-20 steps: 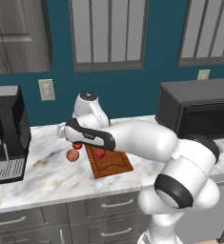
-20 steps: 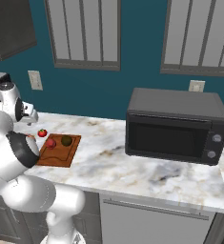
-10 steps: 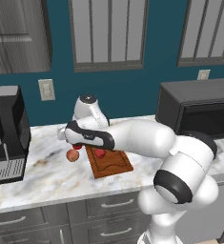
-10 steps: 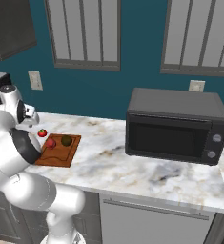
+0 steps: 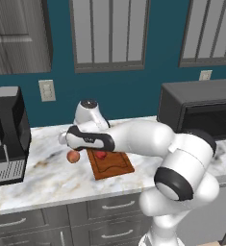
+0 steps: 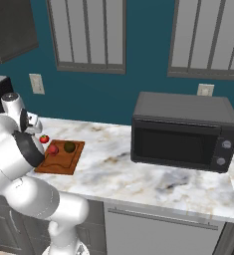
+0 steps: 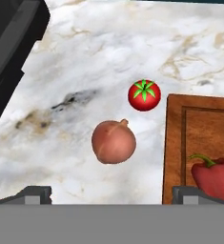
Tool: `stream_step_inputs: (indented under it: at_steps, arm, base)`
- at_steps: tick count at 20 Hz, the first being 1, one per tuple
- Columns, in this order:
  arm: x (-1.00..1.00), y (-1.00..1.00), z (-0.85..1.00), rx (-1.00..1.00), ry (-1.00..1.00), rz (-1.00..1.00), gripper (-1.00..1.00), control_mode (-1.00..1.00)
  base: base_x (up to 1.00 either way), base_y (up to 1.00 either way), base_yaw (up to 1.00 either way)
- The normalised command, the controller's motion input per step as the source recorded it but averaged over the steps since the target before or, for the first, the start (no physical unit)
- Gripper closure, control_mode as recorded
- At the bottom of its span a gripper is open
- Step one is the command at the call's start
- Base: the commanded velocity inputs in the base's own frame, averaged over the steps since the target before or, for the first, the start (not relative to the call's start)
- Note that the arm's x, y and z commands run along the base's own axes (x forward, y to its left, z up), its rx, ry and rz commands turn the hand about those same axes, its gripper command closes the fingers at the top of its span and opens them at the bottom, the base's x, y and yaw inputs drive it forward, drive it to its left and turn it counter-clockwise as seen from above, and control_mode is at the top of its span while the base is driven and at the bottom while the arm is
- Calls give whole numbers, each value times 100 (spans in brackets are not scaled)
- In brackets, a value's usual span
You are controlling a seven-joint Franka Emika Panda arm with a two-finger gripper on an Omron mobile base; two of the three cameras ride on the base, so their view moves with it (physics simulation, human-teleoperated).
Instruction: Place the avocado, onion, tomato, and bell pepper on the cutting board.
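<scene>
Claw [image 7: 111,193] hanging wide apart over the onion [image 7: 114,141]; tomato [image 7: 144,95] sitting beside the cutting board [image 7: 174,143]; bell pepper [image 7: 217,175] and avocado [image 6: 69,147] lying on it.

marble counter [image 7: 85,57]. directly on it: onion [image 7: 113,142], tomato [image 7: 144,95], cutting board [image 7: 199,138]. also microwave [image 6: 183,130], coffee machine [image 5: 6,134].
</scene>
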Motion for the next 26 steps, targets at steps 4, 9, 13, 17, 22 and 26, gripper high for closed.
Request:
stream_step_inputs:
  at_steps: [4,9,13,17,22,26]
  arm:
    - [1,0,-20,0,0,-1,-100,-100]
    - [2,0,-19,0,0,-1,-100,-100]
    - [5,5,-14,0,0,-1,-100,-100]
    - [7,11,-14,0,0,-1,-100,-100]
    - [4,11,-10,0,0,-1,-100,-100]
    - [5,8,-8,0,0,-2,-100,-100]
  base:
    - [0,0,0]
    - [0,0,0]
    - [0,0,0]
    - [0,0,0]
    - [0,0,0]
    - [0,0,0]
